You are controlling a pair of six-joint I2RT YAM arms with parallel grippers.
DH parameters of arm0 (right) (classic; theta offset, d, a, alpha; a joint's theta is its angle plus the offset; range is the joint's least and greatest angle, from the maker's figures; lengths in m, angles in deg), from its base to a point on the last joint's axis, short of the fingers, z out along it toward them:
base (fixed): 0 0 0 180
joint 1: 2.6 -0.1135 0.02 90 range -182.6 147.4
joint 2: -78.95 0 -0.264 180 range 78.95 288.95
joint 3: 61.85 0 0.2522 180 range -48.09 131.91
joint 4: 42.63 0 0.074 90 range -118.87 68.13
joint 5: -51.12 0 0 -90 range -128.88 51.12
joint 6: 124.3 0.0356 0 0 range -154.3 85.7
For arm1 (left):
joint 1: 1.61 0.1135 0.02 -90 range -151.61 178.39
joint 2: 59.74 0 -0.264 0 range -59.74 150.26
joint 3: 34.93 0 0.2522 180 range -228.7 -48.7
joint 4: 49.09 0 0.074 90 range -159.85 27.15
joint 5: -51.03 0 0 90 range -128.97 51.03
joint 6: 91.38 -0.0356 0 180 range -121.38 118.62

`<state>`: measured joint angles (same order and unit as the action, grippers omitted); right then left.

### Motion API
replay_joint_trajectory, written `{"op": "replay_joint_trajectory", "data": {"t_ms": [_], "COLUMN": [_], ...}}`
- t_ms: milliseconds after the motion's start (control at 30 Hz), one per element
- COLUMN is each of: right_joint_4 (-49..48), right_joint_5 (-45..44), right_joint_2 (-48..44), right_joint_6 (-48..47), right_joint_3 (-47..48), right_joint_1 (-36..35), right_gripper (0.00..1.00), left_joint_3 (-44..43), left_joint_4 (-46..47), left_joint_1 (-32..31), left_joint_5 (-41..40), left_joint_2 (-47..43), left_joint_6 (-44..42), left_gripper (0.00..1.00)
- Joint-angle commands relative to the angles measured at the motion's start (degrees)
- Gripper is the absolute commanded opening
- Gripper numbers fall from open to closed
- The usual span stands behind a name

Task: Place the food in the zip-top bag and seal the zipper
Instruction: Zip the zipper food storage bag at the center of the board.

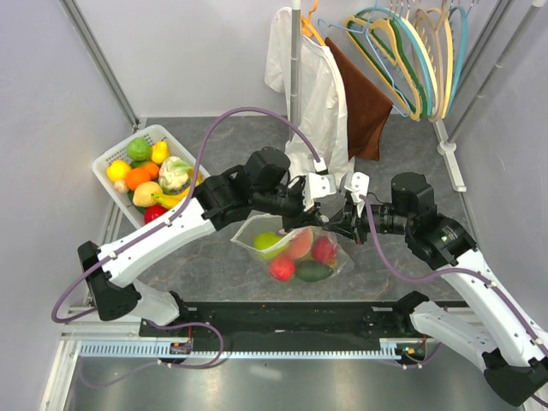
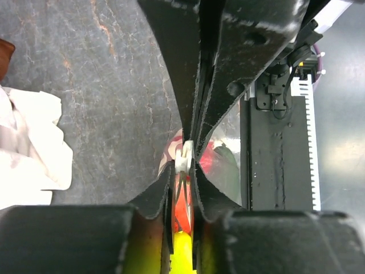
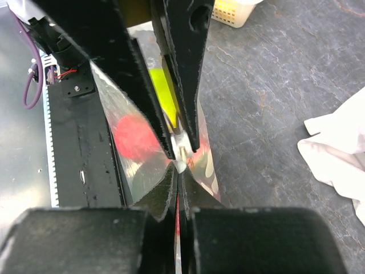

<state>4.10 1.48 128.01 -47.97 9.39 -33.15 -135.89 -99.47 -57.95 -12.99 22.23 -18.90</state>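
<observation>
My left gripper (image 2: 186,149) pinches zipper slider (image 2: 183,161); my right gripper (image 3: 178,176) clamped on zip-top bag (image 1: 248,233) mouth; food (image 1: 282,268) inside, near tabletop (image 1: 214,270) front edge.

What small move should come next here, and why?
Probably draw the left gripper along the mouth of the clear plastic bag, away from the right gripper: it pinches the small white slider tab, the right clamps the edge beside it, with glossy toy fruit inside.
</observation>
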Motion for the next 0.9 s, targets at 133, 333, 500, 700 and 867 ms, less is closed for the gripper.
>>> {"op": "replay_joint_trajectory", "data": {"t_ms": [133, 333, 500, 700, 867], "right_joint_4": [-2.74, -2.39, -2.03, -0.98, -0.71], "right_joint_5": [0.51, 0.33, -0.02, -0.63, -3.17], "right_joint_2": [-2.47, -2.48, -2.56, -3.44, -4.32], "right_joint_6": [0.40, 0.22, -0.13, -0.39, -0.74], "right_joint_3": [2.03, 1.94, 1.85, 1.77, 1.41], "right_joint_1": [-0.13, -0.13, -0.13, -0.13, -0.04], "right_gripper": [0.00, 0.00, 0.00, 0.00, 0.00], "left_joint_3": [3.88, 6.07, 6.78, 7.57, 10.64], "left_joint_4": [-2.22, -3.54, -5.48, -8.55, -9.96], "left_joint_1": [1.84, 3.07, 4.92, 8.35, 10.45], "left_joint_5": [-0.75, -0.49, -0.23, 1.09, 0.66], "left_joint_2": [-3.92, -6.12, -7.00, -7.97, -10.25], "left_joint_6": [-3.13, -4.72, -5.25, -5.60, -7.44], "left_gripper": [0.08, 0.07, 0.07, 0.06, 0.06]}}
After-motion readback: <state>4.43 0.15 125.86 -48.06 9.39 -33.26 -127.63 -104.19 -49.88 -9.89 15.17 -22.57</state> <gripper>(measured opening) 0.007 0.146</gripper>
